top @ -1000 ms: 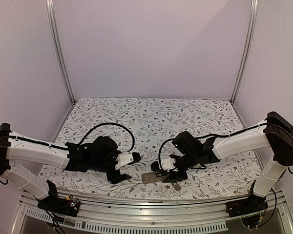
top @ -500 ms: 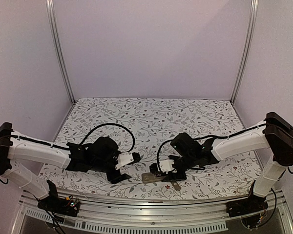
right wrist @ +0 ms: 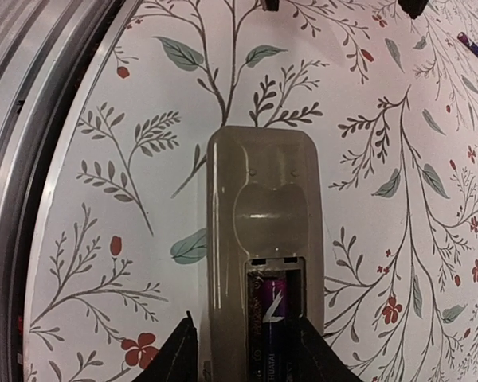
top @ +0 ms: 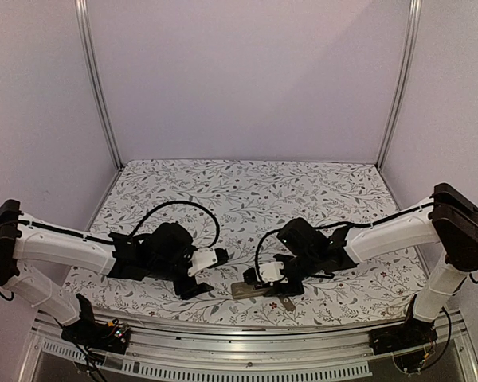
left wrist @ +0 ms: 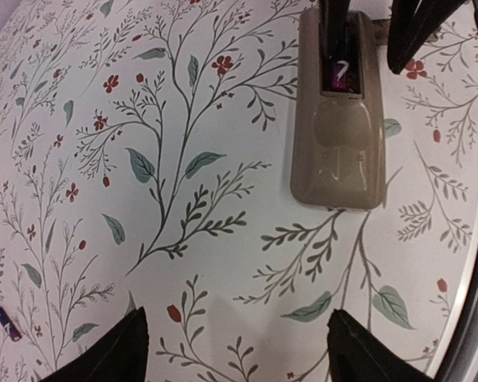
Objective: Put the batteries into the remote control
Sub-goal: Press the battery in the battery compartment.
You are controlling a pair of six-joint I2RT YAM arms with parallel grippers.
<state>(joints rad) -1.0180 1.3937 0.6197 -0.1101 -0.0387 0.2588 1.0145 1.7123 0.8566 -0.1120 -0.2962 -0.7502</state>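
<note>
Covering the whole work surface, the table (top: 247,187) carries a cloth printed with leaves and small red flowers. A metal rail (right wrist: 16,119) runs along its near edge, off to the right gripper's left side in the right wrist view.

Left arm (top: 64,251): reaches in low from the left, wrist turned toward the middle of the table. Right arm (top: 386,231): reaches in low from the right, wrist bent down over the near middle.

Left gripper (left wrist: 239,350): released, jaws spread wide, nothing between them, only bare cloth. It stands apart from the remote, which lies ahead of it and to its right.

Right gripper (right wrist: 247,358): jaws partly drawn in, astride the battery end of the remote. The fingers (right wrist: 175,358) sit right at the remote's edges. Whether they press on the casing or the battery cannot be told.

Remote control (right wrist: 263,215): lies flat on the cloth, tan-grey back upward, battery recess uncovered. The recess end is under the right gripper; the rounded far end points away from it, toward the left gripper.

Seated battery (right wrist: 268,318): dark with a purple label, lying lengthwise in the recess, directly between the right gripper's fingers.

Loose battery (right wrist: 470,44): a tiny dark cylinder on the cloth, well apart from the remote, far ahead and to the right in the right wrist view. In the left wrist view it lies out beyond the left finger, near the left edge.

Small grey piece (top: 288,303): lies on the cloth just on the near side of the right gripper; its detail is too small to read.
</note>
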